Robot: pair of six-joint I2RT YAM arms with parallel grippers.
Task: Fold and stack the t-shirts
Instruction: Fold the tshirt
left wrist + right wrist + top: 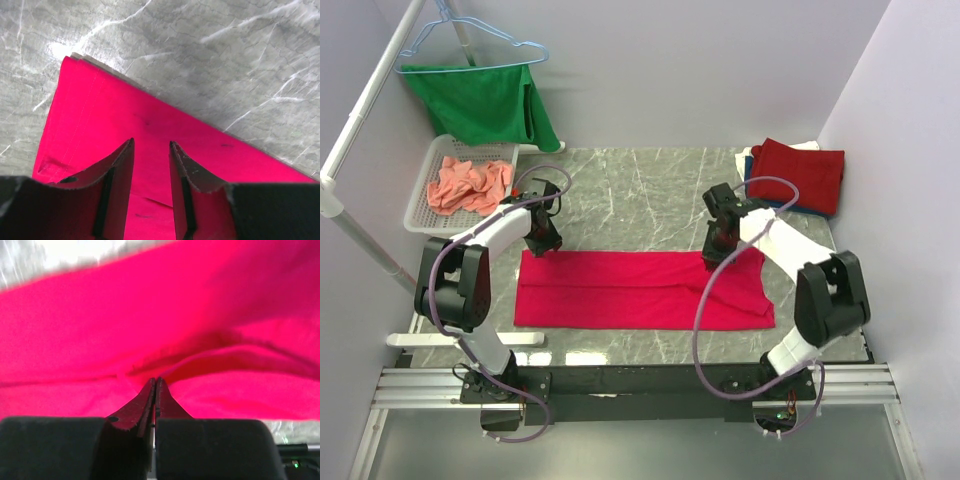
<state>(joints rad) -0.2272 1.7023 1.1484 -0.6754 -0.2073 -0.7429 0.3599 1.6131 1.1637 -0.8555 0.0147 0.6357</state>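
A bright pinkish-red t-shirt [640, 290] lies flat as a long folded band across the marble table. My left gripper [542, 245] hangs over its far left corner. In the left wrist view that gripper [151, 144] is open, with flat red cloth [125, 125] showing in the gap. My right gripper [713, 258] is at the shirt's far edge towards the right. In the right wrist view it [156, 380] is shut, and the cloth [150, 315] puckers into folds at its tips. A salmon-orange t-shirt [470, 185] lies crumpled in the basket. A folded dark red t-shirt [798, 172] tops a stack at the back right.
A white basket [420, 215] stands at the back left. A green cloth [485, 100] hangs from a blue hanger on a white rail above it. Blue cloth [750, 172] shows under the dark red one. Walls close in on both sides.
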